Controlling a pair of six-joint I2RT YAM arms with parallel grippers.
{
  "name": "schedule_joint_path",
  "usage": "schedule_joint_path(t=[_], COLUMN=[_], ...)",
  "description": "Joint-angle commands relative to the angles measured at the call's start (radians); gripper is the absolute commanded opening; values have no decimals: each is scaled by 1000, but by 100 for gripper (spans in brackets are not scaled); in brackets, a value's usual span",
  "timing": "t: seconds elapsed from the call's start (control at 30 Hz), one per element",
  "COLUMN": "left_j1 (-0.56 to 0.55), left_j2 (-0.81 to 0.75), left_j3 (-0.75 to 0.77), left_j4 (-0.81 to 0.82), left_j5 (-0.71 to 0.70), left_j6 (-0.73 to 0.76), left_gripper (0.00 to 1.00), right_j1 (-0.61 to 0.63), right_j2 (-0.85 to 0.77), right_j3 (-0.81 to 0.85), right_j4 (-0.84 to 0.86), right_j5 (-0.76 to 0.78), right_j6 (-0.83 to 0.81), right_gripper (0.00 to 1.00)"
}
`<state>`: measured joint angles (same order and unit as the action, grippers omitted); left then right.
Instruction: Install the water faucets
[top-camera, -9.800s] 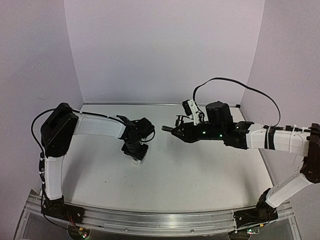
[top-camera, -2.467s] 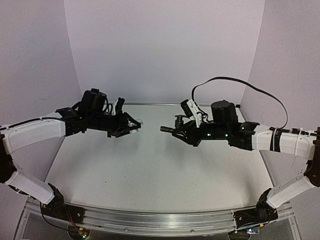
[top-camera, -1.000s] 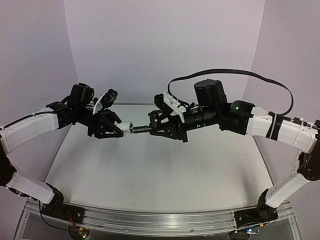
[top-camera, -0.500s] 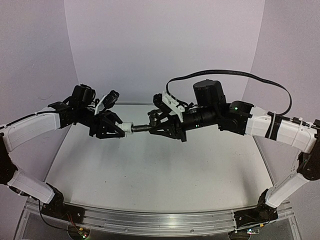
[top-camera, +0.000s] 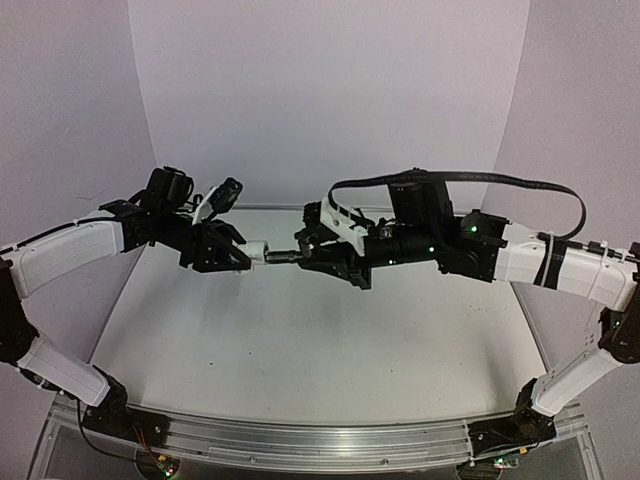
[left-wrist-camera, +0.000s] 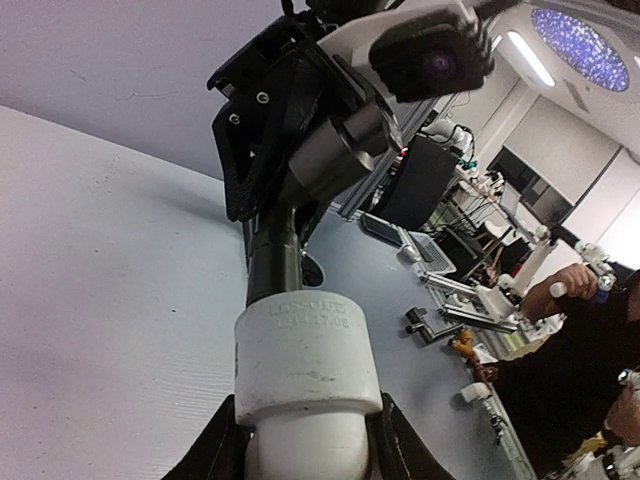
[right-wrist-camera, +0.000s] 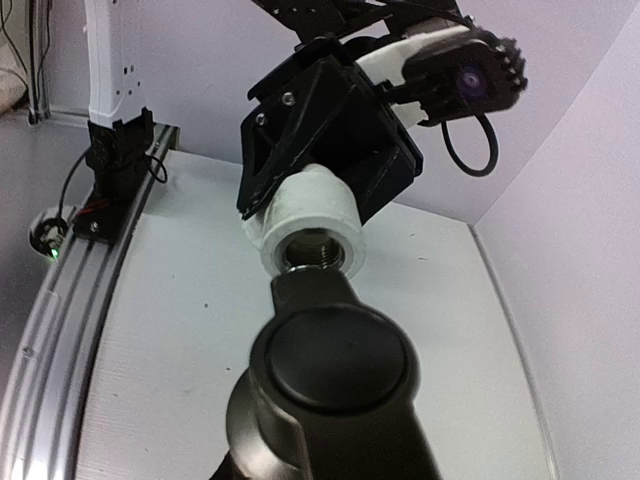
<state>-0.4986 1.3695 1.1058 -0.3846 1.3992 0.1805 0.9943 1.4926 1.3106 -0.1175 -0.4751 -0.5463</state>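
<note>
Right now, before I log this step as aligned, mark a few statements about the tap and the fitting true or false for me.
1. The left gripper grips the white fitting. True.
2. The tap lies on the table. False: the right gripper holds the tap in the air above the table.
3. The tap's end meets the white fitting's opening. True.
4. The two grippers point away from each other. False: they face each other, tip to tip.

Left hand (top-camera: 234, 258) with fitting (top-camera: 256, 253), right hand (top-camera: 318, 260) with tap (top-camera: 285, 256) — end to end above table (top-camera: 330, 350).
</note>
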Motion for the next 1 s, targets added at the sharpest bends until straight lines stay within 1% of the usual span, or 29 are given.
schedule_joint_path(t=[0.0, 0.03, 0.2, 0.3, 0.43, 0.6, 0.97], left_j1=[-12, -12, -11, -11, -11, -4, 6], left_j2=[10, 1, -31, -43, -48, -48, -67], left_j3=[69, 63, 35, 29, 33, 18, 13], left_j4=[25, 25, 25, 24, 22, 21, 22], left_j5=[172, 179, 198, 208, 215, 231, 228], left_j6=[-138, -156, -268, -295, -302, -308, -297], left_gripper=[0, 0, 0, 0, 0, 0, 0], right_j1=[20, 20, 37, 71, 103, 121, 135], right_j2=[-75, -82, -85, -65, -57, -86, -113], right_j3=[-51, -58, -22, 2, 11, -8, -21], right_j4=[137, 154, 160, 161, 171, 209, 214], right_j5=[84, 89, 148, 196, 225, 264, 276], right_j6=[-273, -316, -417, -476, -516, -524, -494], right_gripper=[0, 0, 0, 0, 0, 0, 0])
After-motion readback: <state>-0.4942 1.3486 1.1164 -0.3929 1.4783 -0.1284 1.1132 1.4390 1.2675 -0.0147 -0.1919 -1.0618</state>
